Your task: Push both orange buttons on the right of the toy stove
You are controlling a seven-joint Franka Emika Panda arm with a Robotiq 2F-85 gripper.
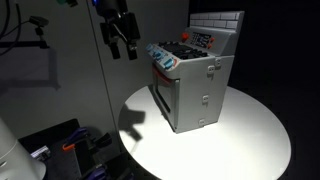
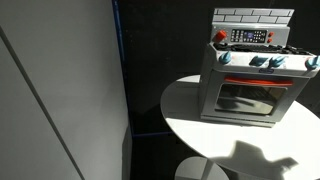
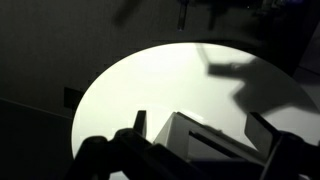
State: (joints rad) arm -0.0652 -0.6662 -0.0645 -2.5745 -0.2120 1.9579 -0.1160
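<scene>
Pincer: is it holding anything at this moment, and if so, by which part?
Nothing is held. The pincer hangs open in the air beside the toy stove, touching nothing.

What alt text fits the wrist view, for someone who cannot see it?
Seen from above, the dark open gripper frames a pale corner of the grey boxy plastic toy stove at the bottom edge. Beyond lies a round white table, brightly lit against darkness and crossed by the arm's shadow.
</scene>
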